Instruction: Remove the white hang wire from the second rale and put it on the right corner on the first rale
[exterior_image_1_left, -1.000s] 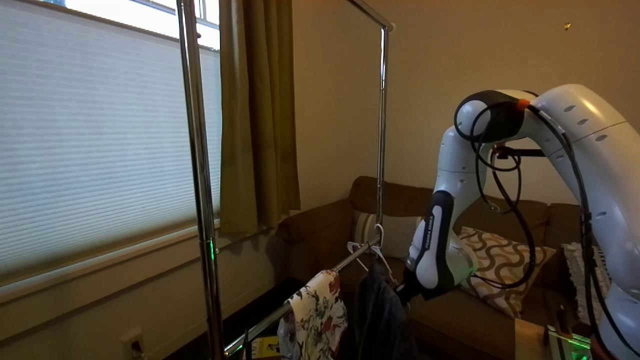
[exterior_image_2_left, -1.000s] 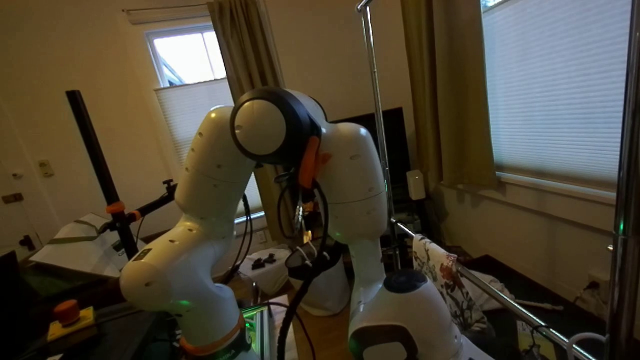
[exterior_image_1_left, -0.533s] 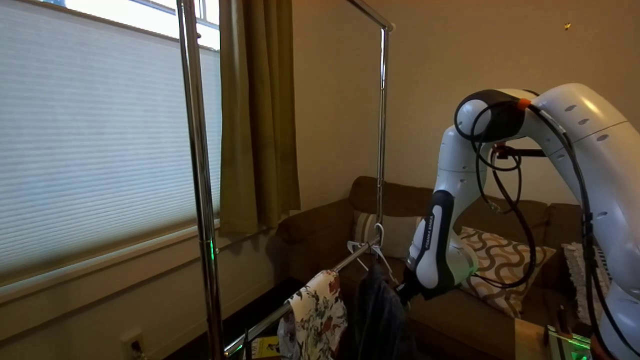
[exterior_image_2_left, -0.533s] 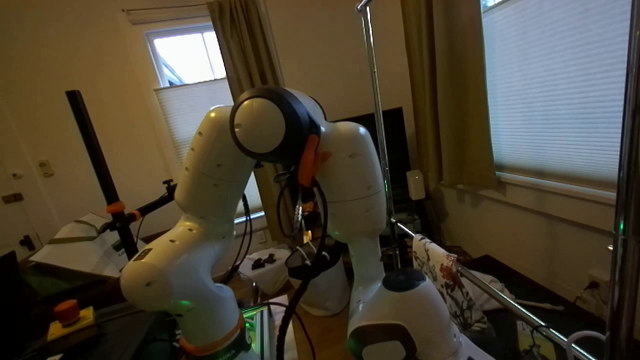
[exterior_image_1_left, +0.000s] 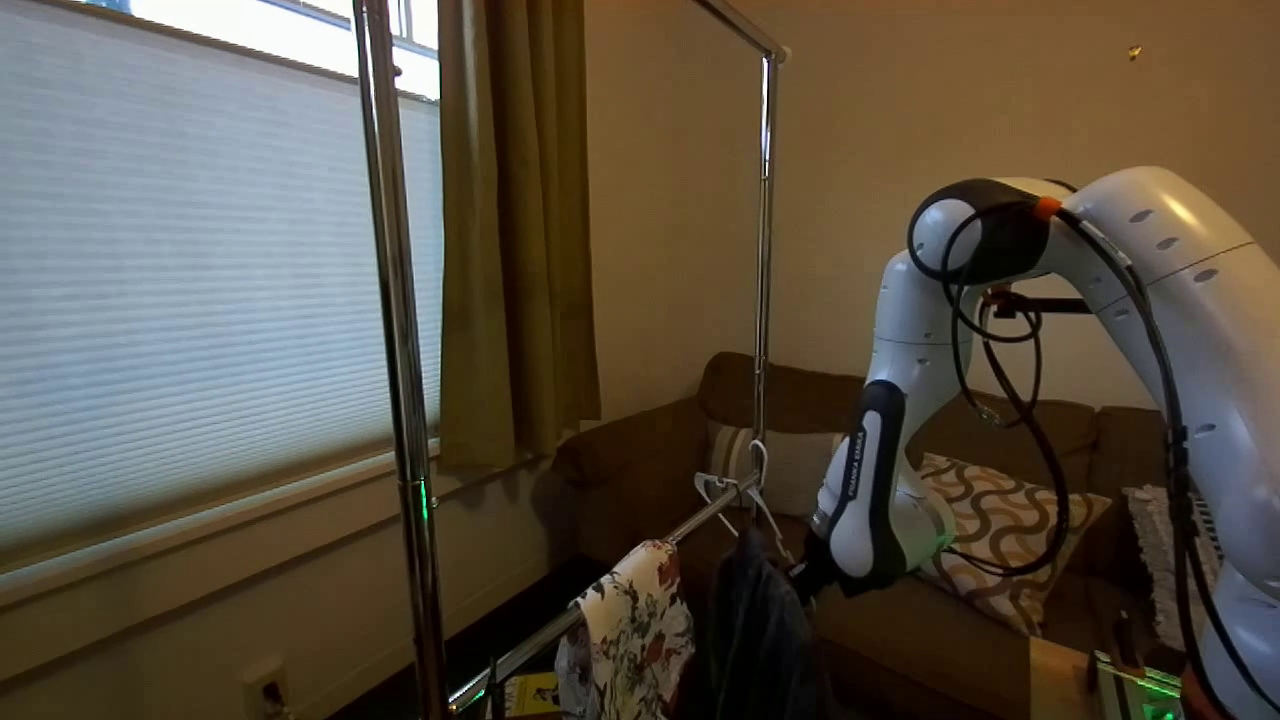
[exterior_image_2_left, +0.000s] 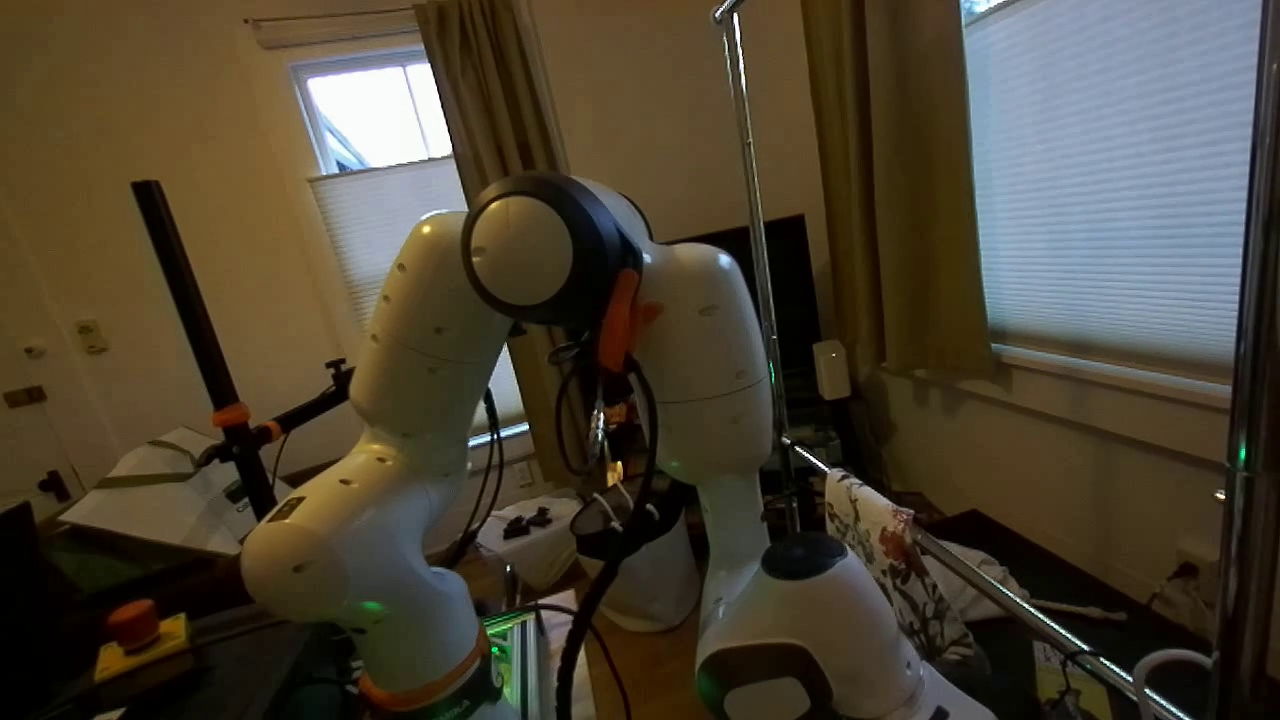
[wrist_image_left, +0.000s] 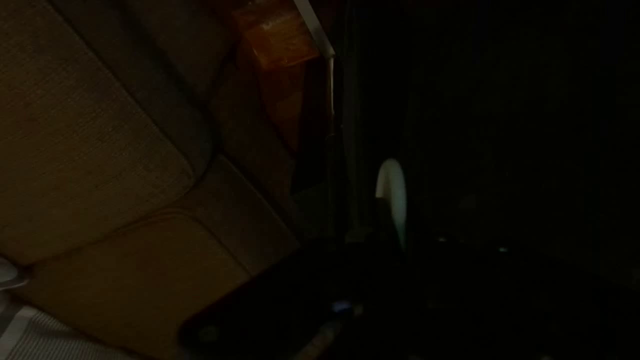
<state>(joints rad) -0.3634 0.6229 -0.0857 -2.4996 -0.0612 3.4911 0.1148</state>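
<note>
The white hang wire (exterior_image_1_left: 768, 522) is at the far end of the second rale (exterior_image_1_left: 700, 521) in an exterior view, with its hook standing above the bar. The hook also shows low in the other exterior picture (exterior_image_2_left: 1168, 657). Whether the hook is clear of the bar cannot be told. My gripper (exterior_image_1_left: 803, 577) is at the hanger's lower right end and appears shut on it; the fingers are mostly hidden and dark. In the very dark wrist view a curved white part of the hanger (wrist_image_left: 398, 195) rises beside the jaws. The first rale (exterior_image_1_left: 735, 22) runs across the top.
A dark garment (exterior_image_1_left: 758, 640) hangs right beside the gripper. A floral cloth (exterior_image_1_left: 635, 620) drapes over the second rale. The rack's near upright (exterior_image_1_left: 395, 330) and far upright (exterior_image_1_left: 765, 250) bound the space. A brown sofa (exterior_image_1_left: 650, 470) with pillows stands behind.
The hanger has risen slightly and tilted; its hook sits higher above the bar in both exterior views. My gripper has moved up very slightly with it.
</note>
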